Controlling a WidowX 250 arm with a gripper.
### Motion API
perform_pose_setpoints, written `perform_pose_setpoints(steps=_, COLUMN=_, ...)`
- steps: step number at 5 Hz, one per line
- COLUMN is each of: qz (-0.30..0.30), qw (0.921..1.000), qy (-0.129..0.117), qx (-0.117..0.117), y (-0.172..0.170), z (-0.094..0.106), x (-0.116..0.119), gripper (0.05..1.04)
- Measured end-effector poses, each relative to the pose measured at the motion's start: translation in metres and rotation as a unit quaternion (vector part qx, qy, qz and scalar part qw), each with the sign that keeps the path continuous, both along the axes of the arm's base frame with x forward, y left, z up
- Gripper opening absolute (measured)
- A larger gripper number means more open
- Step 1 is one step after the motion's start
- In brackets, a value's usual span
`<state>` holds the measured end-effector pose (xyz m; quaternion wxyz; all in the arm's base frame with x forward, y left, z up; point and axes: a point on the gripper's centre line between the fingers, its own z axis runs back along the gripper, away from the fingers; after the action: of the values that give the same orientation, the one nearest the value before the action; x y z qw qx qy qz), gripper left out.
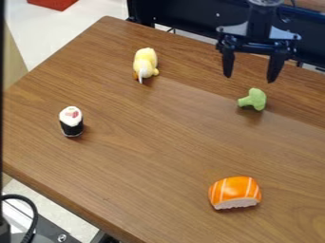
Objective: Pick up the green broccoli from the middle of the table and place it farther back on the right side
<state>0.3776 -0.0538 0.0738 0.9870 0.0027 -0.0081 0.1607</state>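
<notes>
The green toy broccoli (256, 99) lies on its side on the brown wood-grain worktop (152, 156), toward the upper right of the view, its stalk pointing left and its rounded head to the right. Above it in the view hangs the black gripper (251, 78), its jaws spread wide and pointing down, released, with nothing between them. Their tips are near the broccoli in the view but apart from it.

Well to the left of the broccoli, nearer the far edge of the worktop, is a small yellow plush toy (145, 61) with white and orange parts at its lower end. Farther left and closer to the camera stands a sushi roll (71, 121) — dark around the side, white on top with a patch of pink and a touch of green. Below the broccoli in the view, well apart from it, sits an orange piece of sushi (235, 191) with pale stripes over its curved top and a whitish base.

Beyond the far edge runs a dark frame (190, 16), and a red object (54, 4) shows on the pale floor (32, 35) at the upper left. A black cable (30, 209) curves at the lower left.
</notes>
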Motion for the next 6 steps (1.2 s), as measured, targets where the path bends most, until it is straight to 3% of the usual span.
perform_pose_setpoints(steps=3, qz=-0.081, qw=0.9967, qy=-0.001, qx=-0.006, y=0.041, z=0.04, x=-0.031, gripper=0.999)
perform_pose_setpoints(steps=6, qz=-0.132, qw=0.9913, qy=-0.001, qx=-0.006, y=0.083, z=0.045, x=-0.067, gripper=0.999)
